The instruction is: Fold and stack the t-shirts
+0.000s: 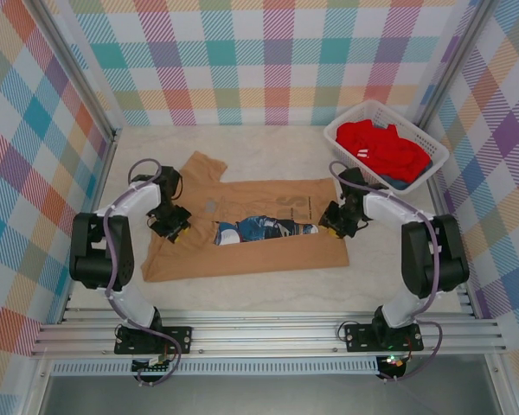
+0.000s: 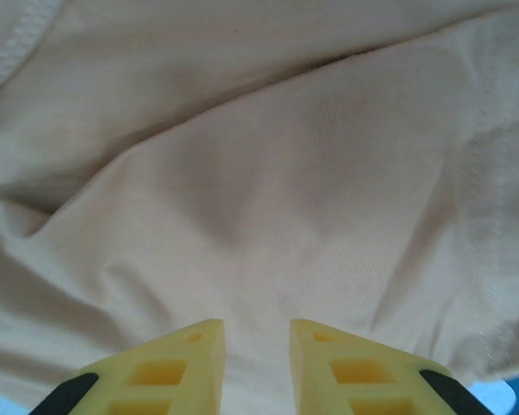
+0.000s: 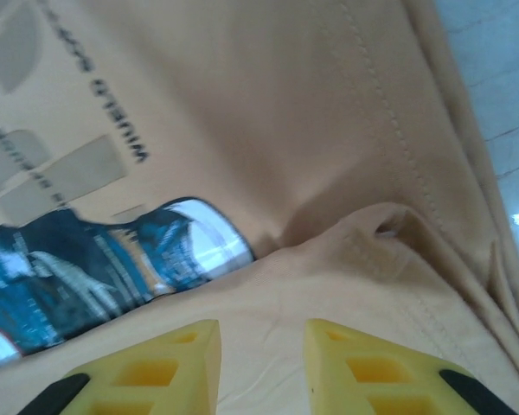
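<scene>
The tan-orange t-shirt (image 1: 268,255) lies flat mid-table, its near edge folded up so a strip of the blue cartoon print (image 1: 264,229) shows. My left gripper (image 1: 173,226) rests low on the shirt's left side; in the left wrist view its jaws (image 2: 257,327) stand slightly apart over plain tan cloth (image 2: 268,190). My right gripper (image 1: 331,223) is at the shirt's right edge, its jaws (image 3: 261,327) narrowly open over the folded layer, next to the blue print (image 3: 95,259). Neither pinches cloth visibly. The red t-shirt (image 1: 381,149) is heaped in the basket.
A white lattice basket (image 1: 374,105) stands at the back right corner, with something blue under the red cloth. Plaid walls close in the table on three sides. Bare tabletop (image 1: 268,147) lies behind the tan shirt and along the near edge.
</scene>
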You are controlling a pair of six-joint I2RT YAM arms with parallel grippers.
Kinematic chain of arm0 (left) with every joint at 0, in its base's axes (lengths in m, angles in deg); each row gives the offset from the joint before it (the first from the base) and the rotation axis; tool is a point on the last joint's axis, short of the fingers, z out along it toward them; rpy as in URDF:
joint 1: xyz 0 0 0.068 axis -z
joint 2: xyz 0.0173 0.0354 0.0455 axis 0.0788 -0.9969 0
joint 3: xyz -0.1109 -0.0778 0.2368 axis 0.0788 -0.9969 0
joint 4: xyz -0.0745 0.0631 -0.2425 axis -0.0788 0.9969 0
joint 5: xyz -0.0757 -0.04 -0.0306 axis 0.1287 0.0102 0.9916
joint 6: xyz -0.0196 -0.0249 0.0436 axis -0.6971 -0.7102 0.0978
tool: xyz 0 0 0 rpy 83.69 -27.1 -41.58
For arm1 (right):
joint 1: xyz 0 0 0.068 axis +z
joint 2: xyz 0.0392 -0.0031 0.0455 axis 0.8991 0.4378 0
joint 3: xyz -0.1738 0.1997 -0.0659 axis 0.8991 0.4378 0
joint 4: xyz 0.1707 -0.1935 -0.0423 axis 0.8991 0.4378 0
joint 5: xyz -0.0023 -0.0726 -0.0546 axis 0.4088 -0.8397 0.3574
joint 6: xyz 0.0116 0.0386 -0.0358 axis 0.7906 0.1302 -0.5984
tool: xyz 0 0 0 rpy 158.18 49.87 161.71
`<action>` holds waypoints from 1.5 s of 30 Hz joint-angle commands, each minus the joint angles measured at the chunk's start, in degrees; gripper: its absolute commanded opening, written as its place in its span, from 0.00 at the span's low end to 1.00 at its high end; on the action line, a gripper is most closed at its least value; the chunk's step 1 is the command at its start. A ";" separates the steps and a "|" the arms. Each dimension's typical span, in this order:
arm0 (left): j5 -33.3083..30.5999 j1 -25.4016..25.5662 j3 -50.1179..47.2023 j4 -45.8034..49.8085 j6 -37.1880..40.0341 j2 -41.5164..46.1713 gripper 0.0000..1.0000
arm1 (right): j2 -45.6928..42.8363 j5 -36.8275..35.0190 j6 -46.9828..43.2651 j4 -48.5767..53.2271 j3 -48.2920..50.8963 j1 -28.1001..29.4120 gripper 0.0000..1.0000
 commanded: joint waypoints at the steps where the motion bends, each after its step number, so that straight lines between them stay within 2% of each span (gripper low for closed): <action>1: 1.76 -0.40 0.73 -2.58 0.45 -2.64 0.25 | 0.46 -3.71 4.81 1.69 1.61 0.05 0.30; 6: 0.19 -0.40 0.77 -3.02 2.65 -2.76 0.26 | -1.65 -6.91 5.36 1.30 2.88 -0.33 0.34; 13: -2.87 -0.48 0.67 -2.44 5.76 -1.05 0.26 | 1.48 -7.13 8.41 2.58 5.03 -0.94 0.28; 19: -0.03 -0.45 0.31 -4.58 7.03 -4.45 0.26 | 2.83 -11.82 8.87 8.34 5.04 -1.01 0.25; 24: 0.85 1.05 0.48 -5.78 7.10 -6.83 0.26 | 3.18 -12.41 9.75 12.63 5.99 -1.24 0.22; 28: -0.81 2.97 0.57 -4.74 6.67 -7.82 0.25 | -0.11 -13.80 10.88 12.28 8.79 -1.21 0.22; 34: -0.56 5.08 0.46 -4.30 5.94 -7.31 0.25 | -2.69 -16.81 10.44 14.67 7.45 -1.21 0.22; 37: -1.64 5.58 1.62 -1.68 5.60 -6.68 0.26 | -2.44 -16.31 9.71 14.44 6.61 -1.28 0.23; 39: -3.25 5.58 3.32 0.42 5.58 -5.27 0.29 | -3.66 -15.66 7.43 12.62 5.28 -1.00 0.28; 42: -5.77 5.34 9.29 3.05 6.25 -2.46 0.38 | -8.08 -16.14 2.60 10.50 1.55 -0.10 0.37; 45: -7.05 4.26 18.21 4.79 7.13 -3.40 0.43 | -10.90 -17.81 -1.20 8.12 -1.85 0.12 0.41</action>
